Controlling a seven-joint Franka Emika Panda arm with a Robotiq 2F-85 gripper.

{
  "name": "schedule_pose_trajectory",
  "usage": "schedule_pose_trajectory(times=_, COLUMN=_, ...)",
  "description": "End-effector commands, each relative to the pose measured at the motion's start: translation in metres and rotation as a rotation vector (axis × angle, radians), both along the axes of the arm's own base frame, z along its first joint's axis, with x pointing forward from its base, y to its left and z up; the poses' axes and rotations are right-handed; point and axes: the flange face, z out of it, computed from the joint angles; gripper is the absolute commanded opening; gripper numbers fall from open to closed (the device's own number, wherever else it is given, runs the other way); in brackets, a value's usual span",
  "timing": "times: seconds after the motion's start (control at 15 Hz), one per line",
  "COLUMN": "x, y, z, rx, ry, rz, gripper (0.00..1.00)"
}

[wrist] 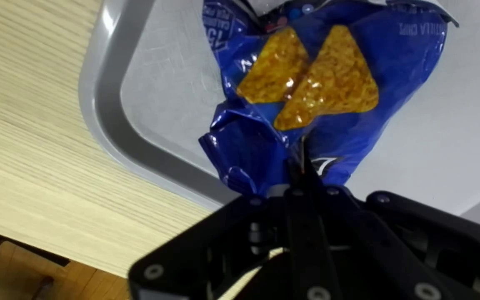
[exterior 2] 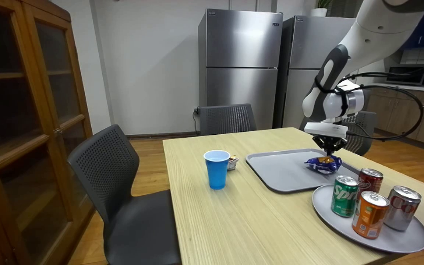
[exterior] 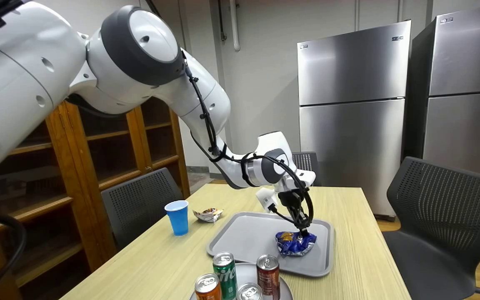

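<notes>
My gripper point(wrist: 300, 168) is shut on a crumpled blue chip bag point(wrist: 331, 79) with orange tortilla chips printed on it. The fingers pinch the bag near one end, and folded foil bulges out beside them. The bag lies on or just over a grey rectangular tray point(wrist: 161, 104), near one of its corners; I cannot tell whether it touches. In both exterior views the gripper point(exterior: 302, 231) point(exterior 2: 329, 151) points down onto the bag point(exterior: 292, 248) point(exterior 2: 322, 165), inside the tray's rim point(exterior: 240, 235) point(exterior 2: 278, 171). The fingertips are partly hidden in the foil.
A round grey plate point(exterior 2: 322, 202) beside the tray holds several cans, including a green one point(exterior 2: 344, 195) and an orange one point(exterior 2: 370, 215). A blue cup point(exterior: 177, 218) and a silvery snack wrapper point(exterior: 208, 214) stand on the wooden table. Dark chairs point(exterior 2: 103, 173) surround it.
</notes>
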Motion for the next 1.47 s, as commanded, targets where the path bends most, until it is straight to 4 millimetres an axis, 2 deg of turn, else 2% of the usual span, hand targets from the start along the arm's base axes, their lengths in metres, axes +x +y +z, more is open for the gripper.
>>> schedule_pose_trajectory(times=0.0, x=0.005, y=0.002, z=0.016, rx=-0.015, ry=0.006, rz=0.003, gripper=0.0)
schedule_pose_trajectory(times=0.27, x=0.008, y=-0.004, z=0.031, rx=-0.028, ry=-0.023, rz=-0.01, gripper=0.0)
schedule_pose_trajectory(times=0.73, x=0.004, y=-0.041, z=0.059, rx=-0.068, ry=-0.072, rz=-0.081, gripper=0.0)
schedule_pose_trajectory(times=1.13, x=-0.018, y=-0.079, z=0.065, rx=-0.103, ry=-0.077, rz=-0.192, gripper=0.0)
schedule_pose_trajectory(times=1.4, x=-0.037, y=-0.103, z=0.062, rx=-0.122, ry=-0.066, rz=-0.271, gripper=0.0)
